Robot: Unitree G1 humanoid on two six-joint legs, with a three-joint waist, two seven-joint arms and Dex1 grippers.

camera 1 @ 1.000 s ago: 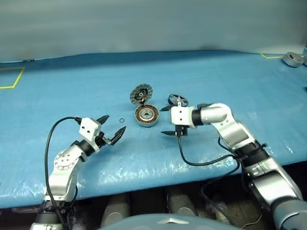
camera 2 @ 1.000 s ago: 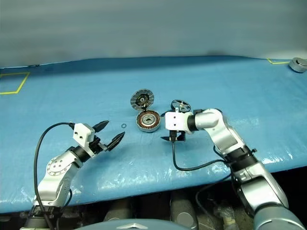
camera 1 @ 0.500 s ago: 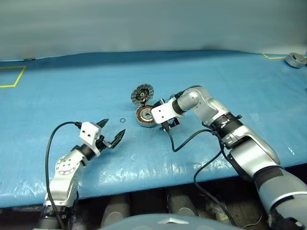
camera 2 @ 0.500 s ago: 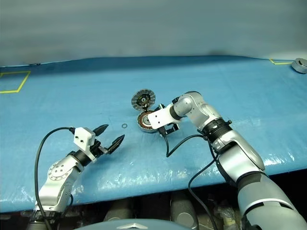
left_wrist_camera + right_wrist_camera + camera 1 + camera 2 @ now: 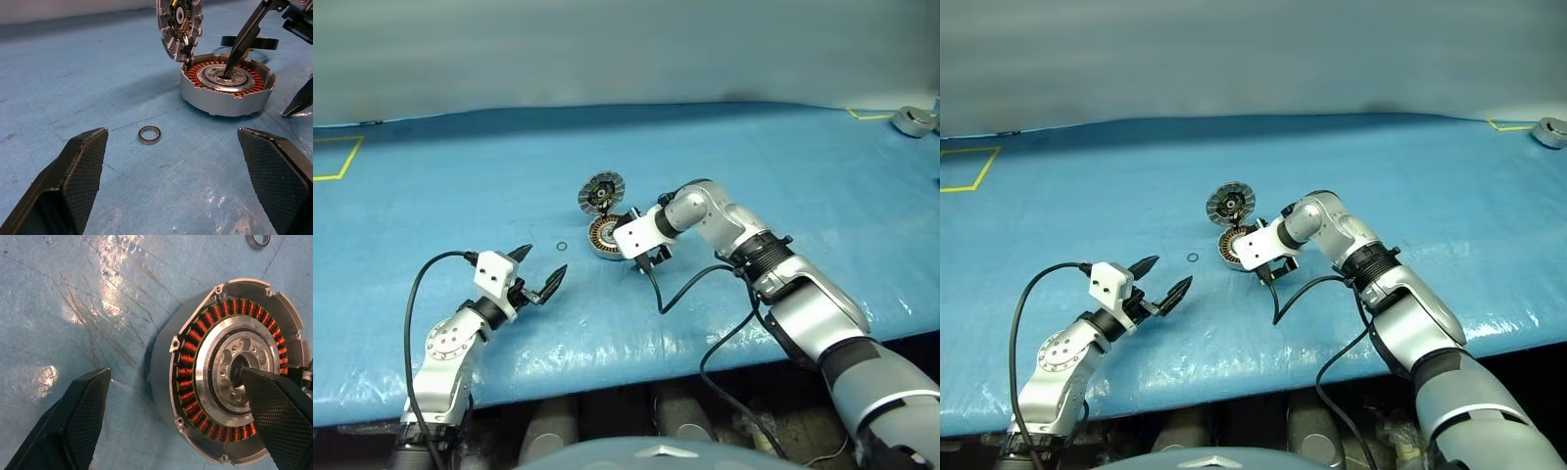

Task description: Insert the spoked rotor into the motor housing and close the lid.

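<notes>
The motor housing, a silver cup ringed with copper windings, lies on the blue table. The ribbed lid stands upright at its far edge. Behind the housing, a bit of the spoked rotor's black rim shows. My right gripper is open and pointing down at the housing. One of its fingertips is in the housing's silver centre, and the other finger is outside the wall, over the table. My left gripper is open and holds nothing, nearer the front edge and left of the housing.
A small metal ring lies on the table between my left gripper and the housing. A grey round part sits at the far right corner. Yellow tape marks the far left. The right arm's black cable trails over the table.
My right arm has swung left from beside the rotor to over the housing and tipped downward, with one finger now in the centre. The left gripper has stayed in place.
</notes>
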